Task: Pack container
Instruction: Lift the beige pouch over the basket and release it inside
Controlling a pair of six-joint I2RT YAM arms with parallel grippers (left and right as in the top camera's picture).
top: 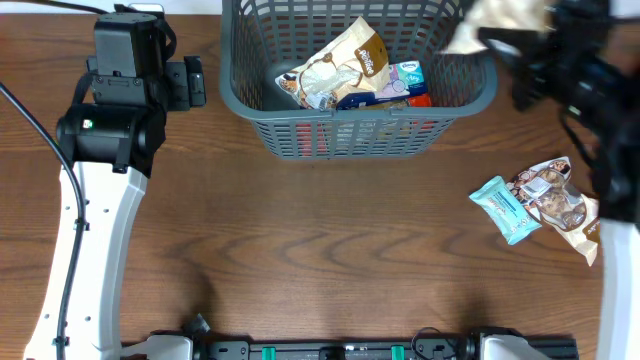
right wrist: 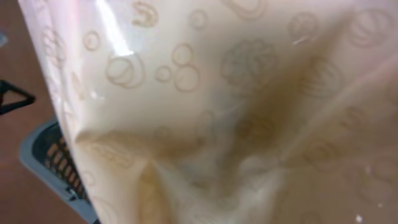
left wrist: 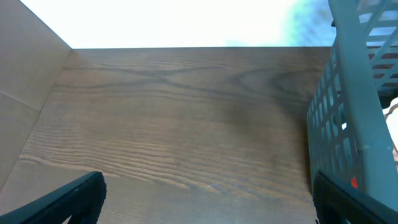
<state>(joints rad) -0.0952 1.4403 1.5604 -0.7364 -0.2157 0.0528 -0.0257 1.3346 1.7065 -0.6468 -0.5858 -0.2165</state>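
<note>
The dark grey slotted container [top: 250, 100] stands at the top middle of the table with several snack packets inside. My right gripper [top: 530, 45] is blurred over the container's right rim and is shut on a cream packet [top: 495, 20]. That packet fills the right wrist view [right wrist: 224, 106] and hides the fingers; a corner of the container [right wrist: 43, 149] shows at the lower left. My left gripper [left wrist: 208, 205] is open and empty above bare table just left of the container wall [left wrist: 348, 112].
A light blue packet [top: 503, 208] and a brown cookie packet [top: 557, 200] lie on the table at the right. The left arm [top: 110, 130] stands at the left of the container. A rail runs along the front edge.
</note>
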